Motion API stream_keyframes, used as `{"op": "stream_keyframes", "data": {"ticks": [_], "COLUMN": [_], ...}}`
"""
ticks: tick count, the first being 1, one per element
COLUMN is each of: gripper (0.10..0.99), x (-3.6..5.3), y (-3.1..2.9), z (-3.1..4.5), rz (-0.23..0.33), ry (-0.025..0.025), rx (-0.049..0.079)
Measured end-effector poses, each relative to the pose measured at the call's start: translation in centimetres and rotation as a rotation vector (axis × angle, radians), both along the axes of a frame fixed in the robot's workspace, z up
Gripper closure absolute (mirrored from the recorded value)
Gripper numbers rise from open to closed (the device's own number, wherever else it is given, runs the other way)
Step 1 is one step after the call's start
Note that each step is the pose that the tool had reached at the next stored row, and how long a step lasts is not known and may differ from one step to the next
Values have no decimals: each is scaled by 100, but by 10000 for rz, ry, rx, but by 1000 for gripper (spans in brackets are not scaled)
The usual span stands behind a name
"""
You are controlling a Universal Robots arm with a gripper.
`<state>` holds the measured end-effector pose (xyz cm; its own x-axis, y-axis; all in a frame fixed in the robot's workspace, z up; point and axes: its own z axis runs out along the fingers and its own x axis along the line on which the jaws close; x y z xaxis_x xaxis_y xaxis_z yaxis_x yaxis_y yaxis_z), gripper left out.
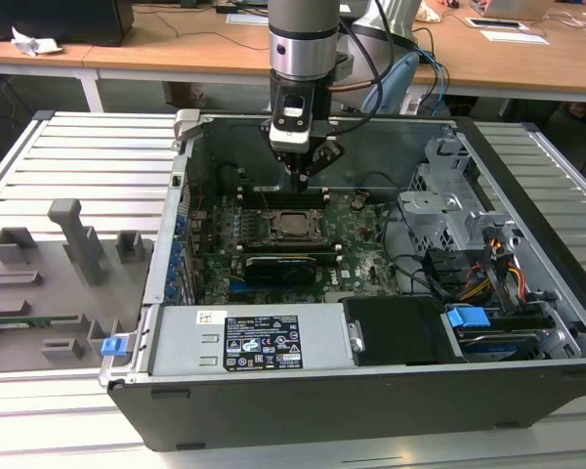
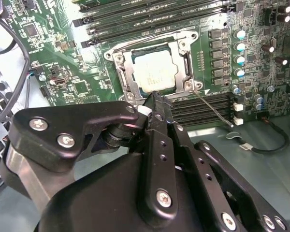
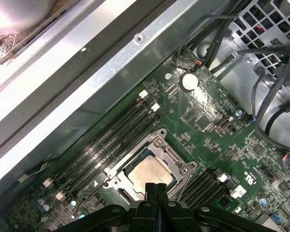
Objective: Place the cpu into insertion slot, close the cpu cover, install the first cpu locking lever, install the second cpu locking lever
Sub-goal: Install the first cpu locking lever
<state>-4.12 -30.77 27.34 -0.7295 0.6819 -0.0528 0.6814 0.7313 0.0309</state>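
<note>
The cpu [image 1: 295,225] lies flat in the insertion slot [image 2: 117,58] on the green board. I see the cpu cover [image 2: 127,79] folded down around its metal face.

Reading from the exterior view's left, a grey moulded tray [image 1: 59,264] sits on the slatted desk [image 1: 88,137]. Next comes the open computer case [image 1: 171,244], with its drive cage [image 1: 449,200] toward the right.

My hand [image 1: 303,179] hangs over the slot's edge, fingers pressed together, tip a few centimetres above the cover's rim. It does not touch. A thin locking lever [image 2: 213,109] juts out free beside the slot.
</note>
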Motion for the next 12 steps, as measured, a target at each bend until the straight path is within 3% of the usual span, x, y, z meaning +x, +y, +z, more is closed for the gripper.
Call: {"op": "stream_keyframes", "data": {"ticks": [12], "gripper": [980], "x": [0], "y": [0], "z": [0], "rz": [392], "ry": [0], "rx": [0]}}
